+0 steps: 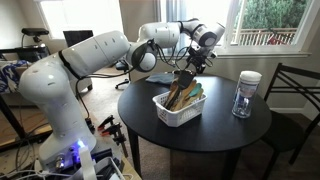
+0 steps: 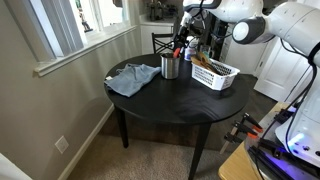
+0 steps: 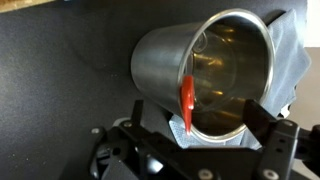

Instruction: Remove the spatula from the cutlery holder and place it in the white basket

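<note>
The cutlery holder (image 3: 165, 60) is a shiny metal cup standing beside a blue cloth; it also shows in an exterior view (image 2: 170, 68). A red spatula (image 3: 187, 98) leans out over its rim. My gripper (image 3: 200, 122) is open, with its two dark fingers wide apart on either side of the spatula's red end and not touching it. In one exterior view the gripper (image 1: 190, 62) (image 2: 183, 45) hangs just above the holder. The white basket (image 1: 165, 113) (image 2: 228, 78) with lattice sides stands beside the holder on the round black table and holds wooden utensils.
A clear jar with a white lid (image 1: 245, 95) stands at the table's edge. A blue cloth (image 2: 132, 78) lies beside the holder. A dark chair (image 1: 292, 90) stands by the table. A windowed wall is close by.
</note>
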You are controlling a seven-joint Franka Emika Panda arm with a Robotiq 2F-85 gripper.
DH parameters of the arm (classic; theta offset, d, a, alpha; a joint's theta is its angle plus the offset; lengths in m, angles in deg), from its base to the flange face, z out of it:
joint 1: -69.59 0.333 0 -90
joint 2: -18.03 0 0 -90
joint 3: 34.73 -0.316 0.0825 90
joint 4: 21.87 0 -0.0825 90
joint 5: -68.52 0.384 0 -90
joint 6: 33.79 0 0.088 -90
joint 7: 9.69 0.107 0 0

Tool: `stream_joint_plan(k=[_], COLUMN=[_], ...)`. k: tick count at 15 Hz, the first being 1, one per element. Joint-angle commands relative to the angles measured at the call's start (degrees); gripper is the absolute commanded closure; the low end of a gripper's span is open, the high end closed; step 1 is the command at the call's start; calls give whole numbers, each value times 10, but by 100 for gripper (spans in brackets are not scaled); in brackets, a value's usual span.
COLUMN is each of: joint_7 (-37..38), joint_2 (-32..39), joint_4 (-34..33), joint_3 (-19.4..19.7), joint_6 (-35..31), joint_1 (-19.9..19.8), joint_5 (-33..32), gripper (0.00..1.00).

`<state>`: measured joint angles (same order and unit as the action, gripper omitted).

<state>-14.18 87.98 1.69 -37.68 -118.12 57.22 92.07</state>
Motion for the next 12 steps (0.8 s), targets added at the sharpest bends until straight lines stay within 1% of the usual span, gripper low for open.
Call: stream_joint_plan(k=[1, 2, 3, 7, 9, 12], joint_7=[-30, -31, -31, -34, -34, -33], joint_2=[3, 3, 2, -3, -6, -10], joint_4=[3, 4, 5, 5, 3, -2], joint_3=[-10, -10, -12, -12, -10, -10], joint_6=[-22, -24, -21, -15, -14, -9], joint_1=[-2, -1, -1, -2, -3, -5], joint_5=[5, 4, 4, 0, -1, -1], gripper=[26, 32, 40, 66, 78, 98])
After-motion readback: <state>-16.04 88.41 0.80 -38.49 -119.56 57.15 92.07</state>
